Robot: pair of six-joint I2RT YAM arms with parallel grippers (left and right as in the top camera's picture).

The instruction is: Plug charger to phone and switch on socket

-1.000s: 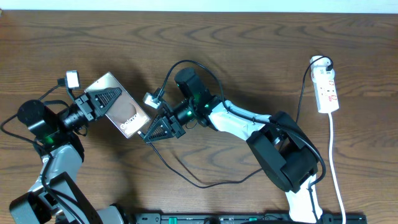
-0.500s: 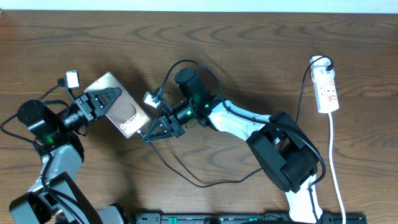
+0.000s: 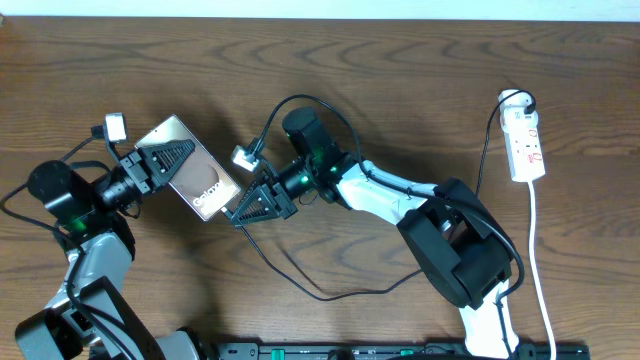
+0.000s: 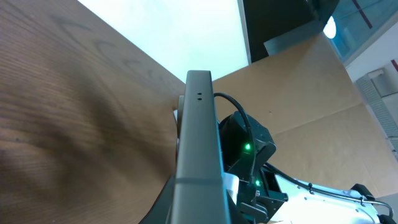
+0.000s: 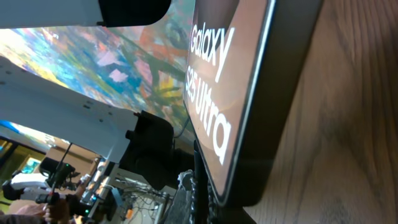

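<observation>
Left gripper (image 3: 180,158): I clamp phone (image 3: 205,185).
Right gripper (image 3: 240,215): at phone's end; shut.
Remaining: charger (image 3: 300,290) seating, socket (image 3: 527,145) switch.

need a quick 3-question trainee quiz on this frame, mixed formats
1. True or false: the socket lies next to the phone.
2. What grips the phone? A) left end effector B) a human hand C) nothing
3. Fill in: the phone's face reads "Galaxy S25 ____".
Key: 1 false; 2 A; 3 Ultra.
</observation>
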